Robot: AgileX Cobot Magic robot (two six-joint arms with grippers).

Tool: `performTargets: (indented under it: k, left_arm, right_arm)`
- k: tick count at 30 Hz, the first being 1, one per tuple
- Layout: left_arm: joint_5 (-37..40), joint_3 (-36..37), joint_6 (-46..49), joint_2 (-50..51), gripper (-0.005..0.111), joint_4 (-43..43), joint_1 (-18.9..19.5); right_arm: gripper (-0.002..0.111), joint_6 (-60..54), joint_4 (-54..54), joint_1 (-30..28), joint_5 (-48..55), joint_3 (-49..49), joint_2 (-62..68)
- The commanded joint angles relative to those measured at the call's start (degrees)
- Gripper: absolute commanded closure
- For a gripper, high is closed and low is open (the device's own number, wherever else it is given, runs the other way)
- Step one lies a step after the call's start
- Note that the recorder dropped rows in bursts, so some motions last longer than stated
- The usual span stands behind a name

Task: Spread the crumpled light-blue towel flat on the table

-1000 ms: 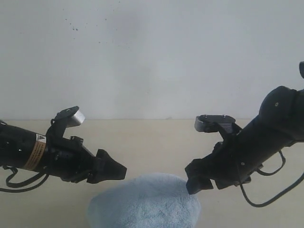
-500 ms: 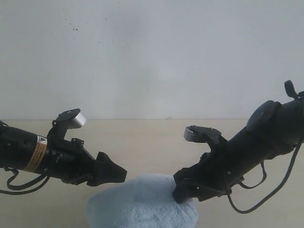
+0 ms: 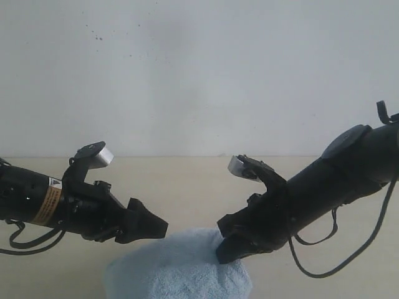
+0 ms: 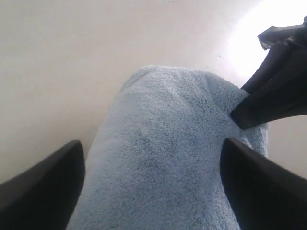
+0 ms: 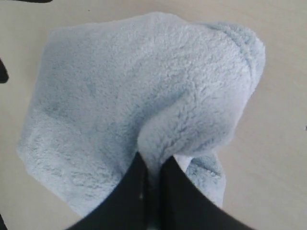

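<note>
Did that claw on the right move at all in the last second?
Yes. Against the back edge of the table, the right gripper has slid left and slightly lower, onto the towel, and now pinches a fold of it.

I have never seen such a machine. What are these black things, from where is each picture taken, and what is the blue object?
This is a robot with a left arm and a right arm, both black. Each ends in a claw that opens and shuts like pincers. The wide picture comes from a camera standing apart from the arms, facing a pale wall. The other two pictures come from small cameras on the wrists, each looking along its own claw. On the beige table lies one thing: a fluffy light-blue towel, bunched in a heap. The right claw is shut and pinches a fold of the towel; its wrist picture shows the two dark fingers squeezed on the cloth. The left claw is open and holds nothing; in its wrist picture the towel shows between its wide fingers.
</note>
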Motion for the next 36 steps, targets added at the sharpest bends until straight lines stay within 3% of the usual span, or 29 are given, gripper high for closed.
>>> performTargets:
  k: [1, 5, 8, 12, 17, 20, 23, 26, 36]
  left_arm:
    - [-2.75, -0.81, 0.32, -0.6, 0.037, -2.05, 0.4]
    - [-9.94, -4.08, 0.32, -2.81, 0.043, -2.19, 2.74]
    - [-13.94, -4.89, 0.32, -2.8, 0.043, -2.98, 3.48]
    - [-16.03, -4.89, 0.32, -2.8, 0.043, -3.46, 3.85]
    - [-17.77, -4.89, 0.32, -2.8, 0.043, -3.46, 3.85]
    - [-17.89, -4.89, 0.32, -2.8, 0.043, -3.46, 3.85]
    - [-17.89, -4.89, 0.32, -2.8, 0.043, -3.46, 3.85]
    - [-17.89, -4.89, 0.32, -2.8, 0.043, -3.46, 3.85]
    - [-17.89, -4.89, 0.32, -2.8, 0.043, -3.46, 3.85]
  right_arm:
    - [0.108, -0.19, -0.35, -3.97, 3.92, -3.92, -3.21]
    - [0.108, 1.99, 0.7, -11.6, 7.1, -6.25, -13.15]
    - [0.108, 1.11, 1.91, -11.93, 8.39, -6.25, -17.46]
    - [0.108, -1.14, 3.02, -8.51, 9.98, -6.25, -18.96]
    - [0.107, -2.42, -1.76, 0.39, 7.05, -5.08, -14.57]
    - [0.089, -1.15, -6.94, 4.73, 6.3, -5.08, -8.86]
    - [0.061, -0.23, -6.69, 5.8, 5.61, -5.08, -6.69]
    - [0.04, -0.11, -6.58, 5.8, 2.57, -5.08, -6.33]
    - [0.038, 2.36, -10.53, 5.67, -0.22, -5.08, -4.82]
